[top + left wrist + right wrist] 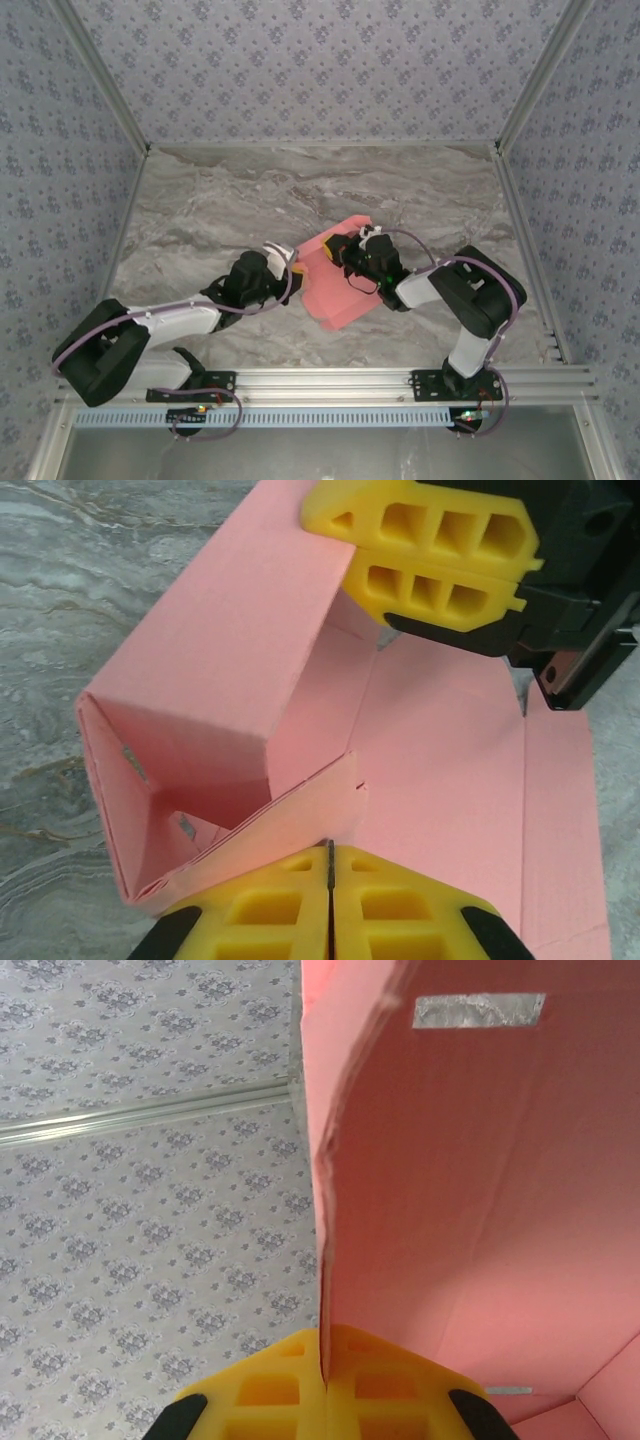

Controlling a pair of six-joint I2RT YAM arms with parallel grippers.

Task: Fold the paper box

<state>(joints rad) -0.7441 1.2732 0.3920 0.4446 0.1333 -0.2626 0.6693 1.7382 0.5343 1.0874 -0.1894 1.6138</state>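
Starting at the left of the overhead view, we see the left pincer [288, 265] reaching in from the lower left across the marbled counter [200, 200] to the paper box [335, 295], which lies just right of centre. In its wrist view the yellow pads [270, 910] sit pressed together at the bottom edge of the frame, pressing on the face of a raised flap [300, 815]; we read it as shut with no card between them. The box is half formed: one wall panel stands folded over at the left of that frame, while the rest of the sheet lies flat to the right. At upper right there, the right pincer [380, 548] is clamped on an upright edge, and its own camera shows the card's edge running straight down into its closed pads.

We judge the card light, thin and springy, stiff across the panels but quick to crease or tear at the scored lines. Holds belong on flap edges near a fold, taken gently, since smooth card could slip.
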